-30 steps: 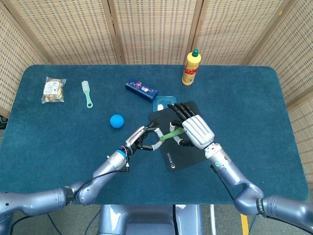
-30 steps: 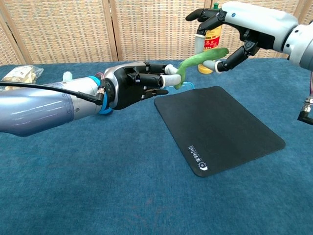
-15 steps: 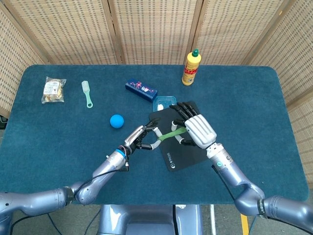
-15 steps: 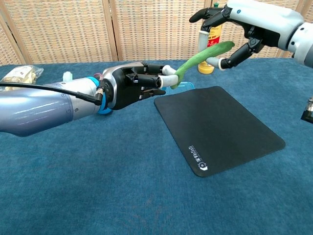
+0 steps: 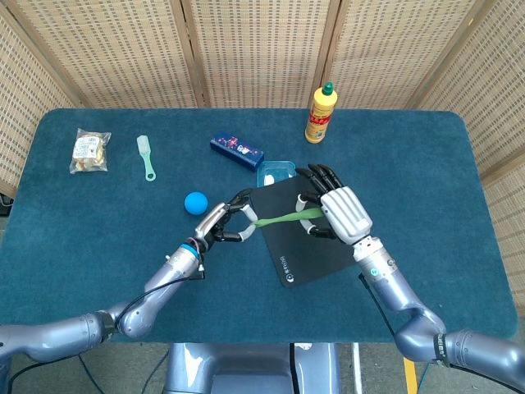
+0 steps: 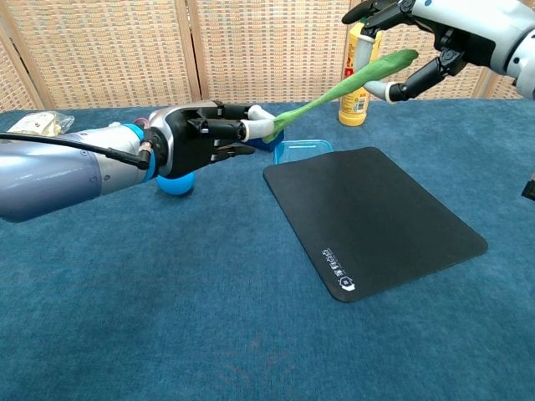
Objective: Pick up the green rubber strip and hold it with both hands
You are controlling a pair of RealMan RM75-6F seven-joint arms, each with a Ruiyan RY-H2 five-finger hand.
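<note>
At frame centre, the left hand (image 5: 223, 223) and right hand (image 5: 338, 212) each pinch an end of the taut green rubber strip (image 5: 283, 218) above the black rectangular mat (image 6: 376, 217).

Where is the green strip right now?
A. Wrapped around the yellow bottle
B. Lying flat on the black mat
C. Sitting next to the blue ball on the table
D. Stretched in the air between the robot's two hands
D: the green strip runs through the air from the left hand up to the right hand, each holding one end, above the black mat.
</note>
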